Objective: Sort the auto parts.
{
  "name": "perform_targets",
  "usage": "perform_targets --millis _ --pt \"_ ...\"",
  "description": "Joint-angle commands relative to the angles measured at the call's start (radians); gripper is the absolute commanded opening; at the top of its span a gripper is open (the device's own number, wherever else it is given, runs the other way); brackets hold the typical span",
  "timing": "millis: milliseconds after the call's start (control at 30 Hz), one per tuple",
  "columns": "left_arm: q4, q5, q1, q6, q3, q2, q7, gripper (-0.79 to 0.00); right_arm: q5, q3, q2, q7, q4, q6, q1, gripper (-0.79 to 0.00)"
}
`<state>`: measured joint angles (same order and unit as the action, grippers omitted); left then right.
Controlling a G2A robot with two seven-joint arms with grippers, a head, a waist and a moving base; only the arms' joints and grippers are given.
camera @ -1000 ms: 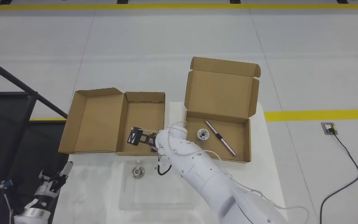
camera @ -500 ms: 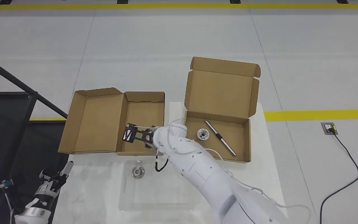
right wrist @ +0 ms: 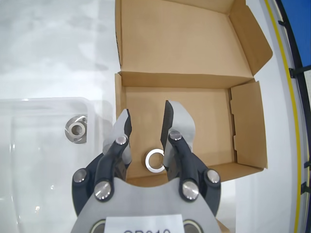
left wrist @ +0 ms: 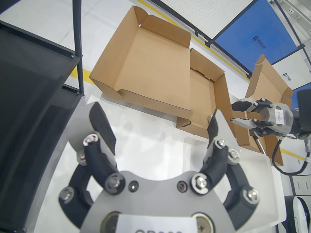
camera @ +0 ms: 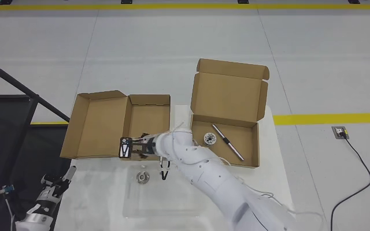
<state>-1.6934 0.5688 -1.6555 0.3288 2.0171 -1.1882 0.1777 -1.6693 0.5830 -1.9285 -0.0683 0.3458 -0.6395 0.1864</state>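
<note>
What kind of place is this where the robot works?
Probably a factory floor or industrial test area. A yellow line marks the pale floor, white and blue partition panels stand behind, and cardboard boxes on the table hold metal parts such as a ring.

The floor (camera: 144,52) is pale grey and glossy, crossed by faint seams. A yellow line (camera: 185,6) runs along its far side. Another yellow stripe (camera: 324,119) emerges from behind the right edge of the white surface (camera: 98,185). A floor socket (camera: 339,132) sits further right, with a black cable (camera: 356,152) trailing from it. A black metal rack (camera: 17,144) stands off the surface's left edge. White pegboard panels (left wrist: 184,3) and blue panels (left wrist: 264,35) in black frames form the wall.
</note>
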Motion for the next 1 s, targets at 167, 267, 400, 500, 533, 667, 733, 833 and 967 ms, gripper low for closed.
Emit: perform_targets --millis 167,267,400,500,533,667,733,833,967 --pt "-0.001 0.0 -0.002 -0.003 -0.002 0.001 0.0 0.0 -0.087 -0.006 0.055 -0.127 0.098 -0.088 0.029 -0.465" --pt "-0.001 0.002 -0.002 -0.003 -0.004 0.001 -0.002 0.0 -0.122 0.0 0.085 -0.159 0.144 -0.114 0.047 -0.456" --pt "0.0 0.004 0.0 -0.005 -0.008 0.001 -0.001 0.0 -0.155 0.011 0.119 -0.127 0.219 -0.176 0.076 -0.431" --pt "-0.001 0.009 0.001 -0.01 -0.012 0.002 -0.002 0.0 -0.173 0.02 0.139 -0.06 0.283 -0.226 0.101 -0.434" --pt "0.0 0.01 0.001 -0.011 -0.013 0.002 -0.002 0.0 -0.176 0.023 0.145 -0.038 0.308 -0.242 0.112 -0.437" --pt "-0.001 0.01 0.001 -0.012 -0.014 0.002 -0.003 0.0 -0.193 0.032 0.167 0.057 0.4 -0.317 0.151 -0.453" --pt "-0.001 0.01 0.0 -0.012 -0.014 0.002 -0.003 0.0 -0.199 0.037 0.177 0.102 0.442 -0.352 0.165 -0.449" --pt "-0.001 0.009 0.0 -0.011 -0.014 0.003 -0.005 0.0 -0.204 0.038 0.189 0.154 0.49 -0.373 0.19 -0.449" --pt "0.001 0.009 0.0 -0.01 -0.013 0.004 -0.005 0.0 -0.175 0.037 0.193 0.26 0.524 -0.373 0.222 -0.428"
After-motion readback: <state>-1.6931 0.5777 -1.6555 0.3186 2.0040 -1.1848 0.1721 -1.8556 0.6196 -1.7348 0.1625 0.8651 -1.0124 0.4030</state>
